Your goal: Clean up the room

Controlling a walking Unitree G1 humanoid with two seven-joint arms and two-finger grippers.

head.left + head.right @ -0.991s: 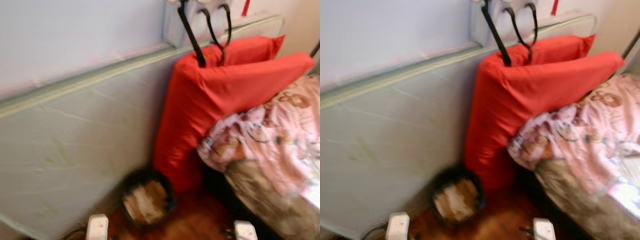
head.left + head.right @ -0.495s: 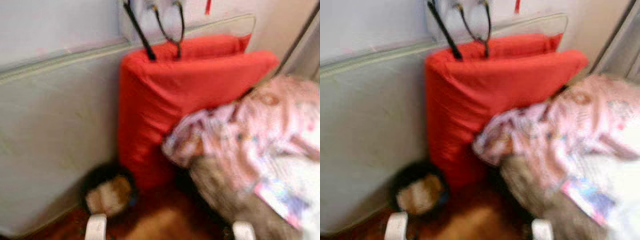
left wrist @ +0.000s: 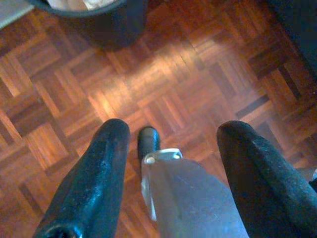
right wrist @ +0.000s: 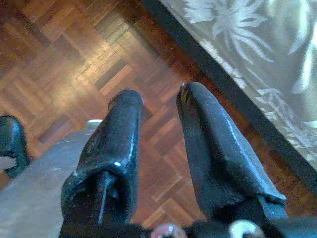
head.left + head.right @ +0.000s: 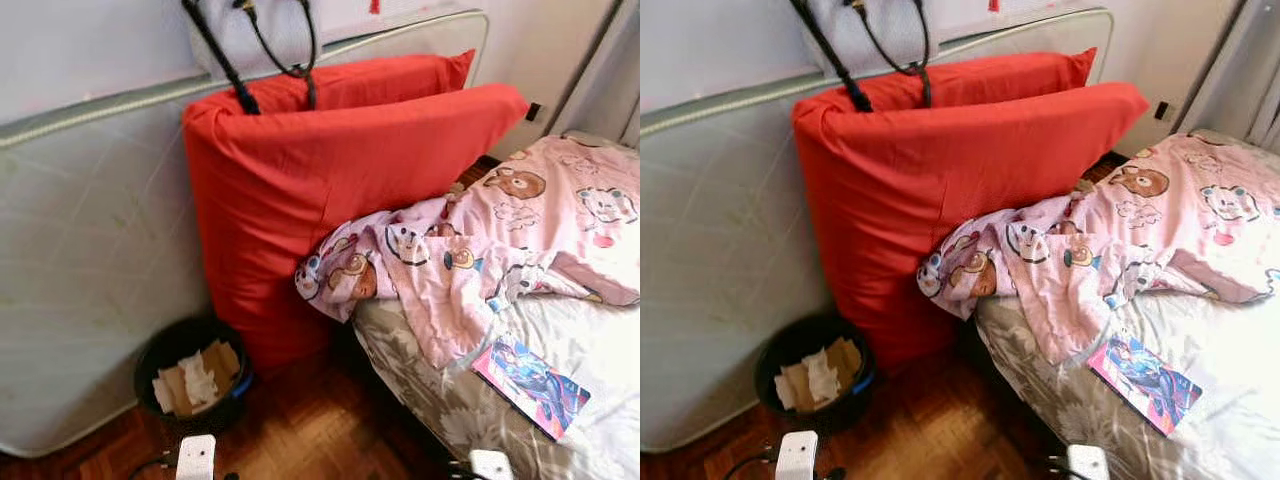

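Both arms are moving over parquet (left fingers [image 3: 94,183] spread, right fingers [image 4: 121,148] slightly parted) beside the bed [image 5: 440,390].

Pink bear-print blanket [image 5: 500,235] crumpled on bed; colourful booklet [image 5: 530,385] flat beside it.

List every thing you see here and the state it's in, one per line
Waste bin: upright on the floor, holding crumpled paper.
Red cushions: propped against the mattress.
Pink blanket: rumpled on the bed.
Booklet: lying flat on the bed.
Left claw: open, empty.
Right claw: open, empty.
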